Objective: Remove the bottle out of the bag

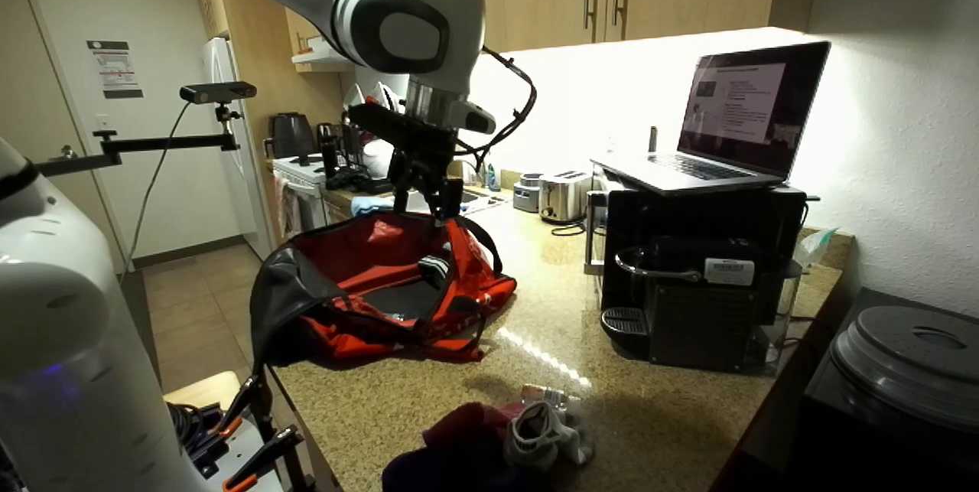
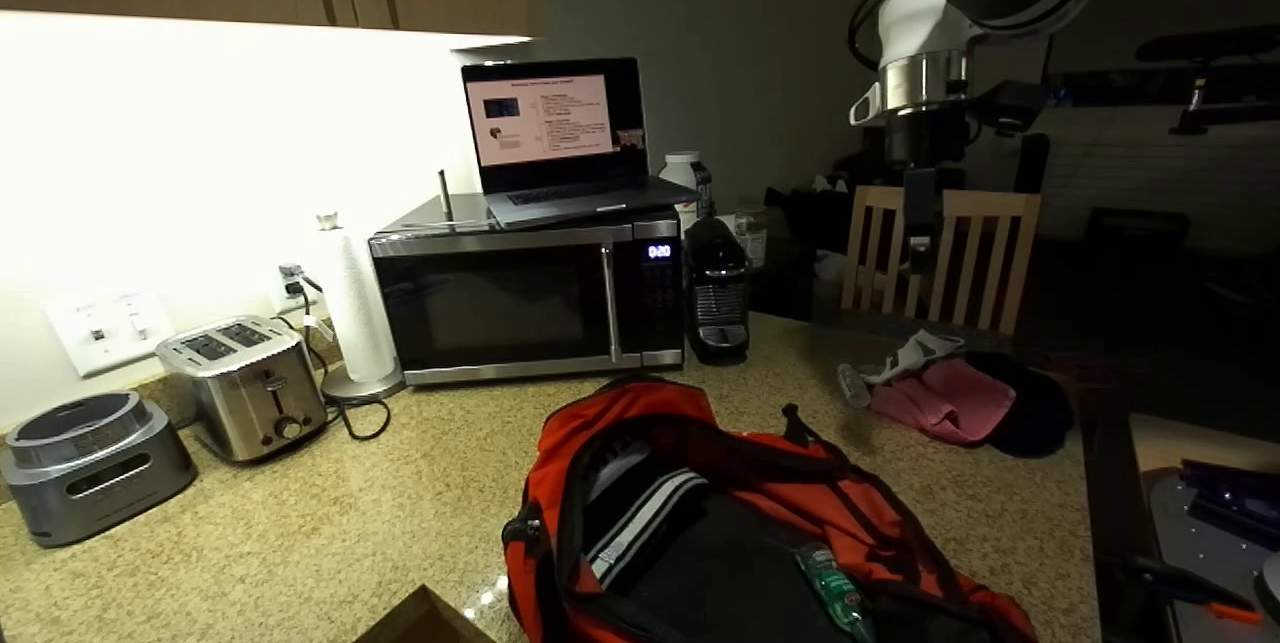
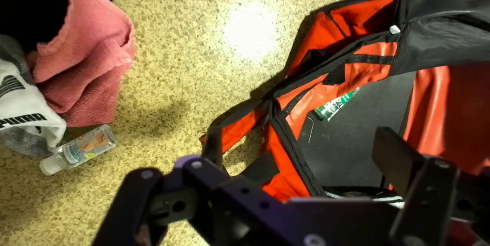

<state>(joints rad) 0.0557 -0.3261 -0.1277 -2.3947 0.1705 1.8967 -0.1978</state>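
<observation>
One gripper (image 3: 300, 146) is above the one bag (image 1: 352, 256); its two fingers (image 3: 396, 160) stand spread wide apart, unloaded. Bottles observed: two. One green bottle (image 2: 838, 591) lies inside the bag, on its floor; one striped item (image 2: 650, 523) is also inside, by the bag's wall. One clear bottle (image 3: 82, 147) lies outside the bag, on the counter (image 3: 183, 66), just beside a sock bundle (image 3: 19, 96), number of socks not determinable. On that same side of the bag: one pink cloth (image 3: 90, 62) and one dark cloth (image 3: 34, 1). Beyond the bag, in an exterior view: one microwave (image 2: 500, 308) bearing one laptop (image 2: 555, 123), and one coffee maker (image 2: 717, 283); to picture-left of the bag, one paper roll (image 2: 357, 308) and one toaster (image 2: 245, 393).
</observation>
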